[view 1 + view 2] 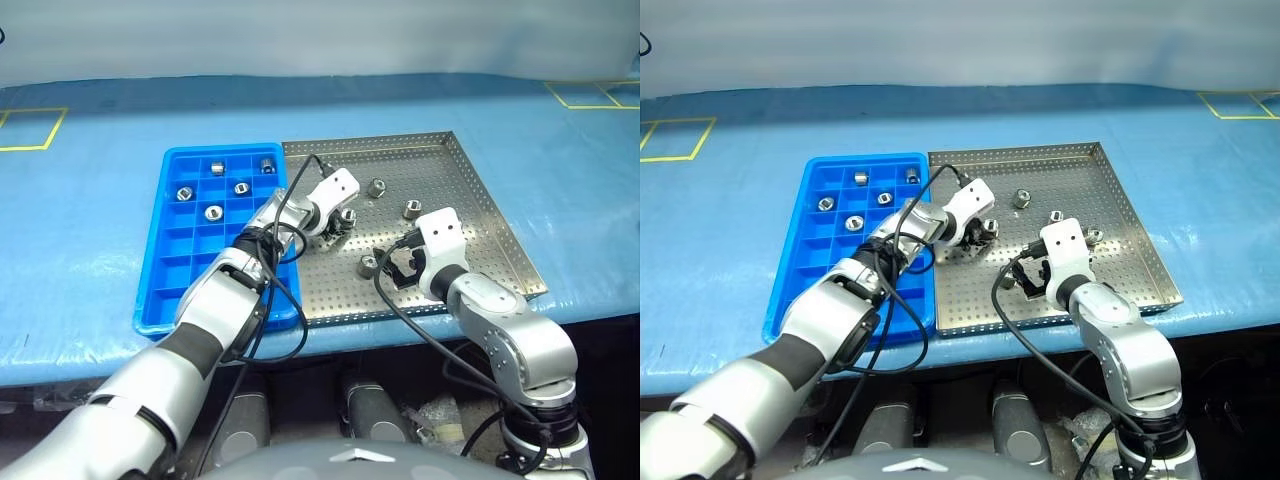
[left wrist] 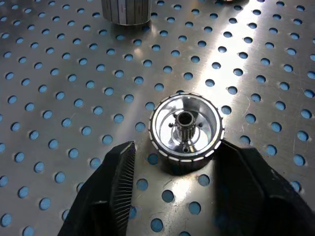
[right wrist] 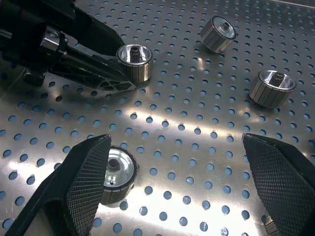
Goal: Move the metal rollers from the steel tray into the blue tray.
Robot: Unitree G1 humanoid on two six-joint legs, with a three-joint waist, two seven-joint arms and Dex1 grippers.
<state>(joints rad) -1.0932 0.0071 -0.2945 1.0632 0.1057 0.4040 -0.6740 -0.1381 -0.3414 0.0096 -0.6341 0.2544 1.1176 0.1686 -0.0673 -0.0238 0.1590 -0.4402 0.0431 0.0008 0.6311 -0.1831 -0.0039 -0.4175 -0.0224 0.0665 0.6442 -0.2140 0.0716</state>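
Though the left end effector [image 1: 344, 221] partly covers it in the head views, the small shiny silver metal roller [image 2: 186, 129] it has reached stands on end in the left part of the large square perforated steel tray [image 1: 475, 235]. Its short axis is upright and its dark central hole faces up. The two black fingers [image 2: 117, 183] are closing around its ribbed sides but do not grip it yet. The roller's base sits on the tray floor.

The right end effector [image 3: 177, 140] hangs over the tray's near part with its fingers spread wide and nothing between them. One of them hides part of another upright roller [image 3: 117, 175] just beside it.

Three more rollers stand apart on the tray: one toward the far side [image 1: 377, 187], one to its right [image 1: 411, 208], and one [image 1: 1095, 236] tucked close behind the right wrist. A sliver of metal at the edge of the right wrist view is cut off and cannot be identified.

Five rollers [image 1: 213, 212] occupy separate compartments in the far half of the bright blue plastic gridded tray [image 1: 158, 262]. This tray lies against the steel tray's left rim, and its near compartments are open. Both trays sit close to the near edge of the blue-covered bench [image 1: 80, 240]. Open perforated floor surrounds the roller between the left fingers on every side.
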